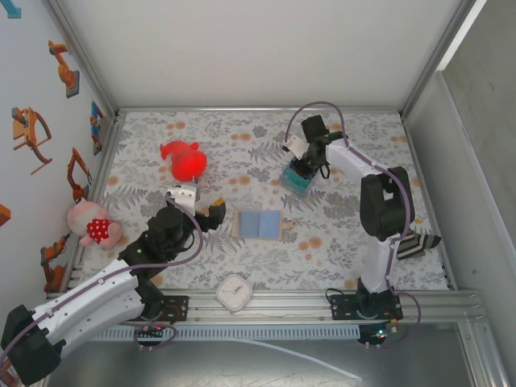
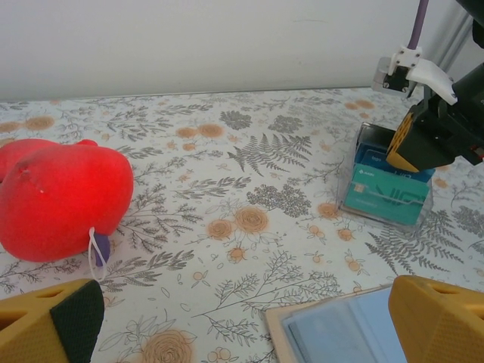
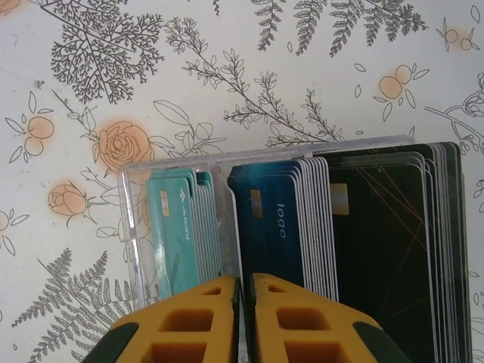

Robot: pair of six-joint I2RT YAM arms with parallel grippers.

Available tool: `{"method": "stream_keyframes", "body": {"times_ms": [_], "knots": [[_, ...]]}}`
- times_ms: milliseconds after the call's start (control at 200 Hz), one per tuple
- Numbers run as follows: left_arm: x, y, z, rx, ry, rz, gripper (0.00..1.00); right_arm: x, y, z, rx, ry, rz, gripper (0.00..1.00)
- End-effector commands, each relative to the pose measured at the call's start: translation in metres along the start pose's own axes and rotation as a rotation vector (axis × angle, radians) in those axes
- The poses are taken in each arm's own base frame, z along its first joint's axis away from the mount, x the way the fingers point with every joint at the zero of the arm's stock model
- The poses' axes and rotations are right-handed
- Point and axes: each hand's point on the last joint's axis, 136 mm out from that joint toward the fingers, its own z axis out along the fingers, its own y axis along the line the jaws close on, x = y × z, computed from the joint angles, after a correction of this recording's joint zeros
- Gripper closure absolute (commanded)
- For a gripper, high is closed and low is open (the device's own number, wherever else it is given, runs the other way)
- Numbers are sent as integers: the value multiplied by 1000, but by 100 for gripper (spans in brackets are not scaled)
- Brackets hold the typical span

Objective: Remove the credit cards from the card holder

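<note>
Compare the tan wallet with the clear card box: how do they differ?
The tan wallet lies open and flat, light blue lining up; the clear card box stands upright, packed with cards on edge. The wallet lies free mid-table; the box sits under the right gripper. Both rest on the floral table.

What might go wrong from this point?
1. The right gripper, jaws nearly closed, sits right over the tightly packed credit cards in the clear box: it may snag neighbours or tip the box.
2. The card holder lies open and unheld beside the open left gripper: it may slide.
</note>
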Motion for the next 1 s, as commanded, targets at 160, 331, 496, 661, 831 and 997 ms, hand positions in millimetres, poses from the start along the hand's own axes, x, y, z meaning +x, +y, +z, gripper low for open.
{"method": "stream_keyframes", "body": {"times_ms": [160,331,496,661,831,997], "knots": [[-9,3,-3,-11,-25,-27,3,-16,-25,-37,143,-61,59,84],[-9,5,-4,-22,-29,-33,3,-17,-45,-62,283,-80,122,84],[-12,15,-5,-79,-44,-58,3,-20,-41,-89,296,-142,194,81],[-13,29,-4,-167,-51,-96,3,-18,-26,-112,282,-197,354,81],[-11,54,-9,-318,-62,-171,3,-7,9,-123,250,-229,491,79],[-1,84,-21,-477,-76,-242,3,4,59,-117,254,-184,521,77]]}}
